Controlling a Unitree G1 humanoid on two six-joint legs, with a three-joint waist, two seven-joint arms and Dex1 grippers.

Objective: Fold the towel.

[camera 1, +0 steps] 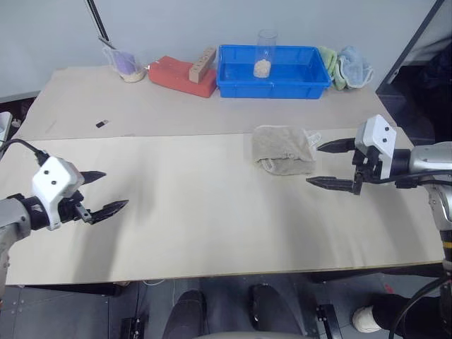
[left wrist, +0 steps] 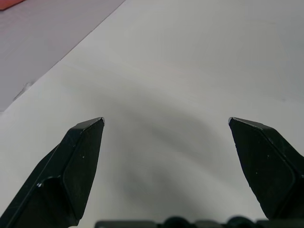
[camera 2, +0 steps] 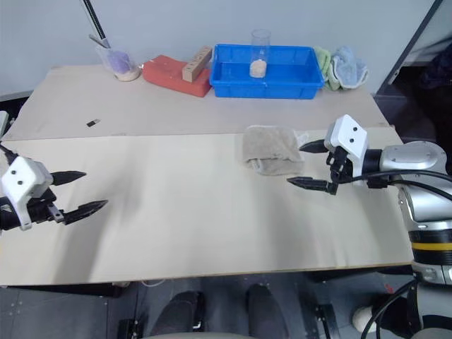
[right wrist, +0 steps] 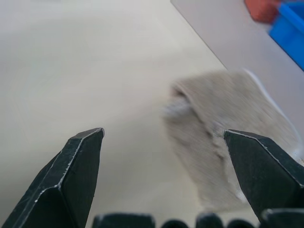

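Blue bin (camera 1: 274, 79) with a clear cup (camera 1: 265, 52) inside stands behind the towel (camera 1: 283, 149) at the table's (camera 1: 198, 219) far edge, red block (camera 1: 180, 75) and green and light-blue cloths (camera 1: 346, 67) flanking the bin. Towel lies folded on the table, nothing covering it. Right gripper (camera 1: 332, 164) just beside it, fingers wide apart, empty; left gripper (camera 1: 104, 191) well apart, fingers spread, empty.
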